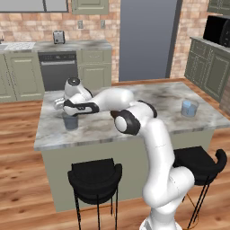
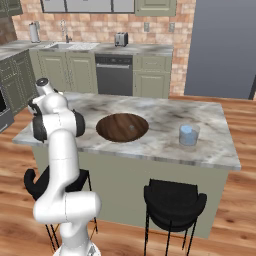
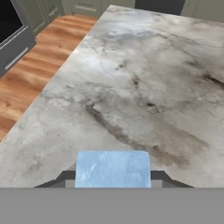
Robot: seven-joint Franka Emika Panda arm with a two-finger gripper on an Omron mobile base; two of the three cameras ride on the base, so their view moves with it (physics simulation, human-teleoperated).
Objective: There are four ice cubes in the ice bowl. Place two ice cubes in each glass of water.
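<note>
1 pale-blue translucent ice cube (image 3: 113, 169) is clamped between partly closed jaws, gripper (image 1: 59, 104) poised above the grey-blue tumbler (image 1: 70, 121), presumably for release.

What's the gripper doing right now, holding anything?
Gripper: shut on an ice cube, hovering above the left glass on the island counter.
</note>
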